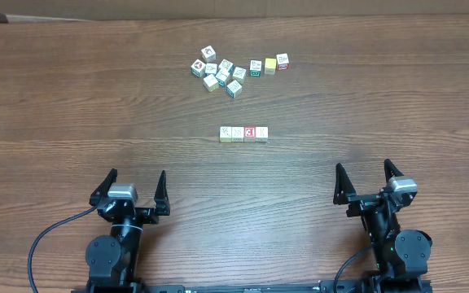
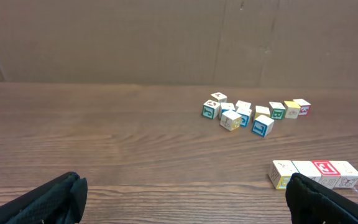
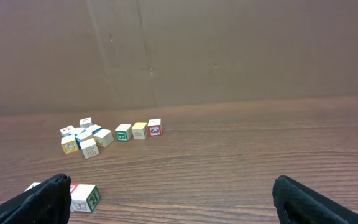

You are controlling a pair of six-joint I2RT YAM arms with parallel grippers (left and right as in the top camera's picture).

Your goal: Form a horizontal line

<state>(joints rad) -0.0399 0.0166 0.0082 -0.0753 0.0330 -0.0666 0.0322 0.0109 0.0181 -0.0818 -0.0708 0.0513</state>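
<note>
A short straight row of four small wooden cubes point(image 1: 243, 133) lies at the table's middle, running left to right: pale yellow, cream, red-faced, whitish. It also shows in the left wrist view point(image 2: 316, 173), partly behind the right finger, and its right end shows in the right wrist view point(image 3: 83, 197). My left gripper point(image 1: 133, 190) is open and empty at the near left, well short of the row. My right gripper point(image 1: 367, 181) is open and empty at the near right.
A loose cluster of similar cubes point(image 1: 222, 72) with blue, green and red marks lies at the back centre, three of them point(image 1: 269, 64) trailing to the right. The cluster also shows in the left wrist view point(image 2: 241, 116) and the right wrist view point(image 3: 86, 138).
</note>
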